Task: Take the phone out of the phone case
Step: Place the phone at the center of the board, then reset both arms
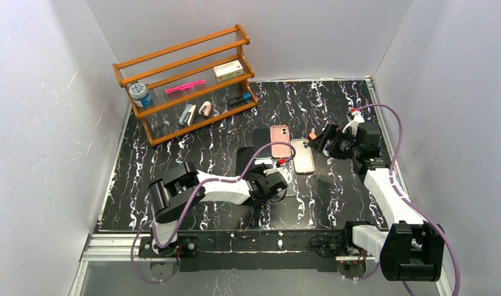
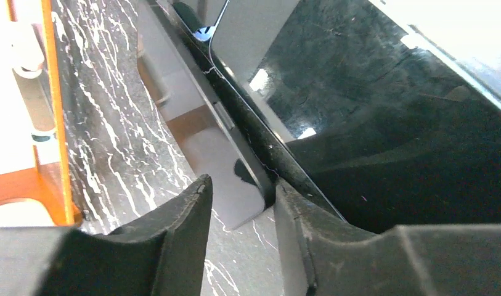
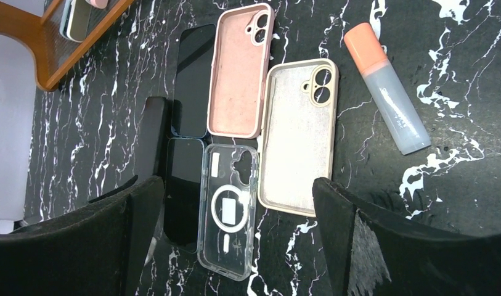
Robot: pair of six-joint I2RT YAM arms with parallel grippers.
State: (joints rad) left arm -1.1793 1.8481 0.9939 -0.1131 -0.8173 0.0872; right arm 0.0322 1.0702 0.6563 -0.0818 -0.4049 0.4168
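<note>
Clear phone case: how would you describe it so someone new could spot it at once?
Start at the wooden rack at the back left; to its right, three phone cases lie in a group. In the right wrist view, the clear case sits beside the beige case, end-on to the pink case. It alone is see-through, with a white ring on it.

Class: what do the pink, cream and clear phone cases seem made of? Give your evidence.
Pink case: probably silicone, matte, soft-looking lining. Cream case: likely the same, matte, speckled lining. Clear case: transparent plastic, glossy; the dark table shows through.
</note>
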